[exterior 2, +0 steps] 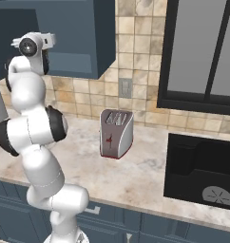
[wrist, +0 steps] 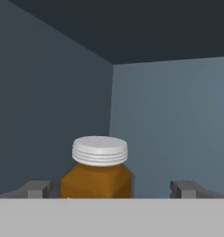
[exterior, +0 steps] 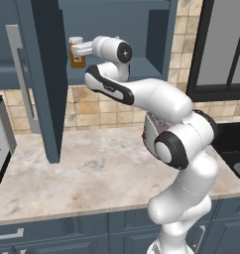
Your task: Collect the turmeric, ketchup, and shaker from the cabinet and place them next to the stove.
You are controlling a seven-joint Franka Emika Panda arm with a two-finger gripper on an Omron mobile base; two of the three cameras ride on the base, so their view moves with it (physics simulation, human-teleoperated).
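Two of the three items look moved already; my claw (wrist: 111, 190) is inside the open cabinet (exterior: 42, 74), jaws wide apart, straddling the turmeric (wrist: 97, 169) without gripping it. Jar stands on the cabinet shelf, just toward 11 o'clock of claw centre. Judgement: last pick pending; turmeric, stove placement remain.

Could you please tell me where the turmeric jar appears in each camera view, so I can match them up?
Left base view: turmeric upper left, inside the open cabinet, at the gripper.
Right base view: cannot make it out.
Hand view: turmeric lower centre, between the open fingertips.
Shared landmark: the cabinet interior.
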